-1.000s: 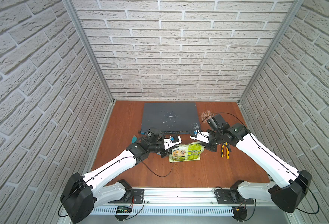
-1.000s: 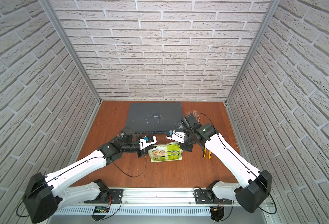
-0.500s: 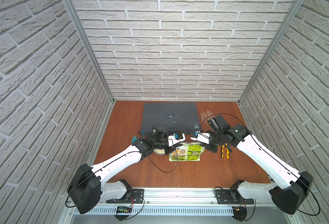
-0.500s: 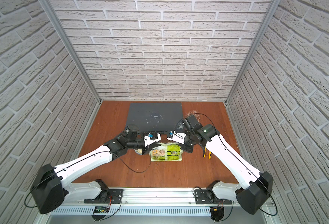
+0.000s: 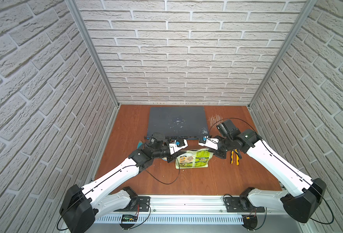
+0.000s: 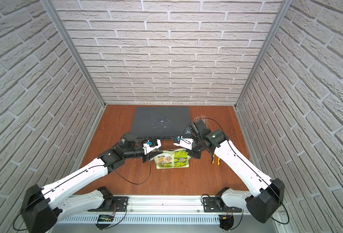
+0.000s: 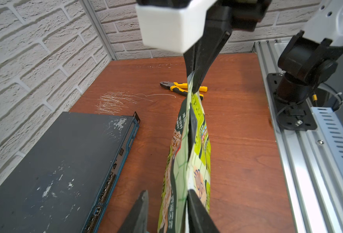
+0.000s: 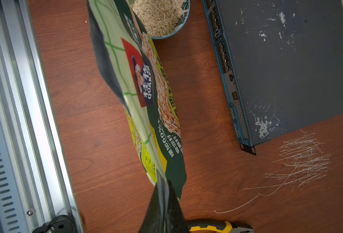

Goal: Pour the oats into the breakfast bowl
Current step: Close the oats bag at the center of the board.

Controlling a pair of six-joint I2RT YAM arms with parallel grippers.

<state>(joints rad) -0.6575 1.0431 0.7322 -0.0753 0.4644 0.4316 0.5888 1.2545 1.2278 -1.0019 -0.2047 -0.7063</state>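
Note:
The oats pouch (image 5: 194, 159) (image 6: 172, 159), light green with a red logo (image 8: 138, 80), stretches between the two grippers above the table. My right gripper (image 8: 163, 181) (image 5: 217, 153) is shut on one corner of it. My left gripper (image 7: 167, 191) (image 5: 172, 157) is open around the opposite end: one finger (image 7: 195, 205) rests against the pouch (image 7: 186, 161), the other finger (image 7: 140, 207) stands clear of it. The breakfast bowl (image 8: 183, 18), leaf-patterned with a blue rim, holds a heap of beige oats (image 8: 158, 16) just past the pouch's far end. In both top views my left wrist hides it.
A flat dark network box (image 5: 176, 123) (image 8: 287, 70) lies at the back, close to the bowl. Yellow-handled pliers (image 5: 234, 157) (image 7: 182, 88) lie beside my right wrist. White scratches (image 8: 302, 161) mark the table. The aluminium rail (image 8: 25, 121) runs along the front edge.
My left gripper's jaws, pinched together before, have parted at the pouch's end. The left arm has barely moved over the bowl. The right gripper keeps its hold almost unmoved.

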